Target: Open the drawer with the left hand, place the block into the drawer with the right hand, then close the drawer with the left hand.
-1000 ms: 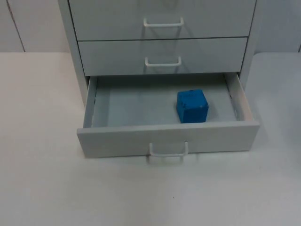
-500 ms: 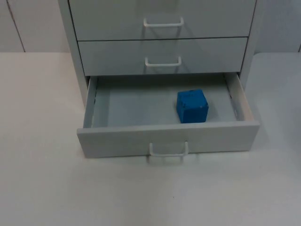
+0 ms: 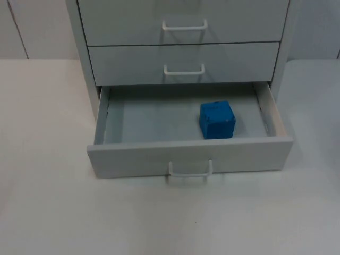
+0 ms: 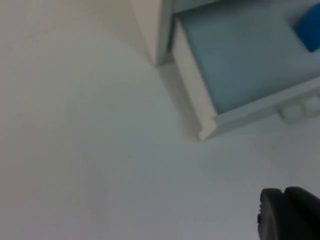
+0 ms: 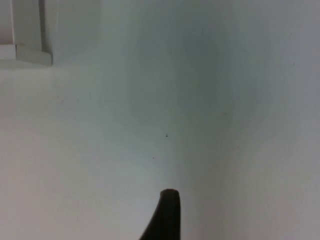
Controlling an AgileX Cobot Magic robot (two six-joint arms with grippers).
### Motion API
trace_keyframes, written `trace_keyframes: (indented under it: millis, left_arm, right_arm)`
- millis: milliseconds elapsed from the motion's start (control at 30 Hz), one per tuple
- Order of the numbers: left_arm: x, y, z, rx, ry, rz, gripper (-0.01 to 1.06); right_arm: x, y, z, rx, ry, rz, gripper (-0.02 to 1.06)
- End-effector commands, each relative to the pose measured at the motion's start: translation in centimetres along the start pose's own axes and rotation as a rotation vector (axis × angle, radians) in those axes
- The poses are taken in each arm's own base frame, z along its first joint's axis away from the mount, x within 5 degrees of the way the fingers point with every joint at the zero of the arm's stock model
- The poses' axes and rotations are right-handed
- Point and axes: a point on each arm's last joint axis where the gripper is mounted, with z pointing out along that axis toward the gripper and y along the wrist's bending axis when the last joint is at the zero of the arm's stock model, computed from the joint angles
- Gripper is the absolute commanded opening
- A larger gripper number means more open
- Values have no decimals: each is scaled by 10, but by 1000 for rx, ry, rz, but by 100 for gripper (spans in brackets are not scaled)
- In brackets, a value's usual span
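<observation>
Block and drawer unchanged since earlier: block in open drawer; pincer states unclear.

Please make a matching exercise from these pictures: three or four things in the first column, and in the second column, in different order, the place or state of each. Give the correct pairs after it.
Things:
1. blue block
2. bottom drawer
3. middle drawer
4. left gripper

Place or state:
A. pushed shut
B. pulled open
C. over the bare table, beside the open drawer's corner
D. inside the drawer, towards its right side

Pairs: 1-D, 2-B, 3-A, 4-C
</observation>
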Motion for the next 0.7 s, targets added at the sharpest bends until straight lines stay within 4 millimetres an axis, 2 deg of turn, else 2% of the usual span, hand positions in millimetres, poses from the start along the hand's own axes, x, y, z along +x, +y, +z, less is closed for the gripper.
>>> trace_keyframes:
  millis: [0, 133, 267, 333, 467, 500, 667]
  left_arm:
    - [-5, -12, 7, 116, 3, 52, 0]
    - [-18, -28, 21, 161, 59, 160, 0]
    - [-35, -58, 38, 104, 87, 352, 0]
    - [-36, -64, 44, 66, 92, 403, 0]
    - [-32, -94, 68, -75, 104, 656, 0]
    - [-32, -94, 68, -75, 104, 656, 0]
    - [-19, -129, 100, -136, 96, 870, 0]
  right_arm:
    - [2, -2, -2, 9, 6, -7, 75]
    - [2, -2, -2, 9, 6, -7, 75]
    - [2, -2, -2, 9, 6, -3, 75]
    - [2, -2, -2, 9, 6, -3, 75]
    - [2, -2, -2, 8, 0, -3, 75]
    - [2, -2, -2, 8, 0, -3, 75]
    - [1, -2, -2, 9, -4, 0, 75]
